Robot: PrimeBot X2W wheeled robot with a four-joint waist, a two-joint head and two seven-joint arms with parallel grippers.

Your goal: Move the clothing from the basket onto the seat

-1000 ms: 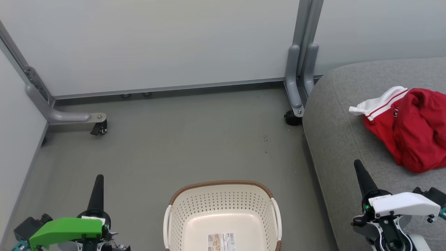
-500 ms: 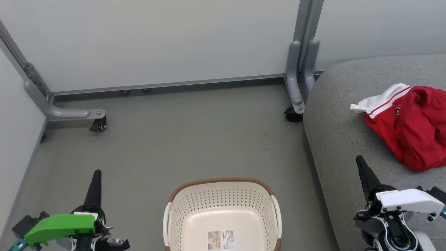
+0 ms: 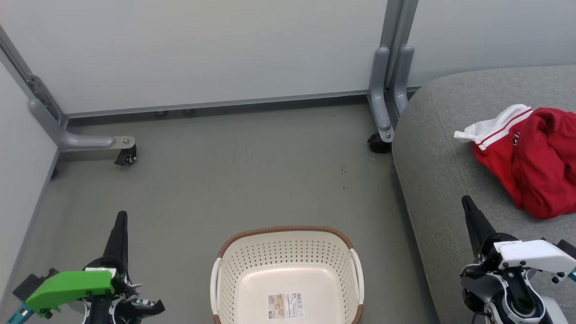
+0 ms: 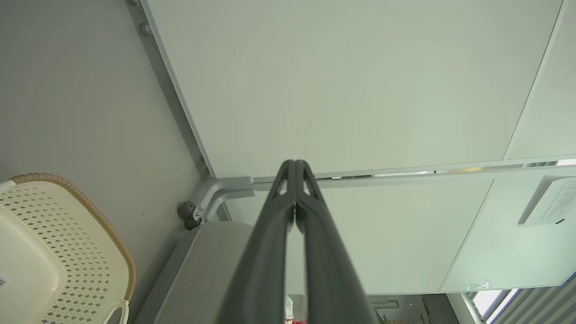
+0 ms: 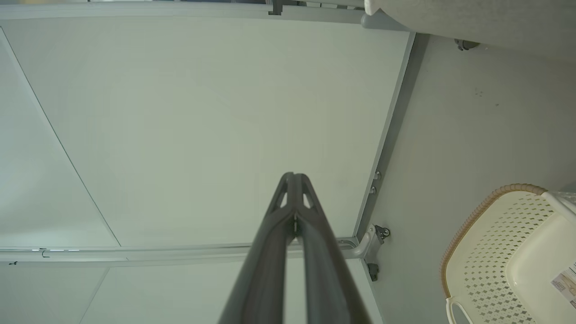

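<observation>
The oval laundry basket point(image 3: 284, 230) is sitting on the grey floor point(image 3: 234, 180) between the two arms. Its inside is showing nothing but a printed label point(image 3: 285, 306). The red clothing point(image 3: 533, 166) with white striped trim is lying crumpled on the grey sofa cushion point(image 3: 436, 153), well apart from the basket. It is running past the picture's right edge, so I cannot tell whether it is one garment or two. The left gripper point(image 3: 121, 217) is hanging clenched and empty over the floor beside the basket. The right gripper point(image 3: 466, 202) is hanging clenched and empty above the cushion, near the heap but not touching it. The transfer is not looking started, so the step in hand is probably readying the arms to pick up the clothing. Doing that well means moving them slowly, and opening the right gripper before it reaches the loose fabric so nothing is getting snagged and dragged off.
</observation>
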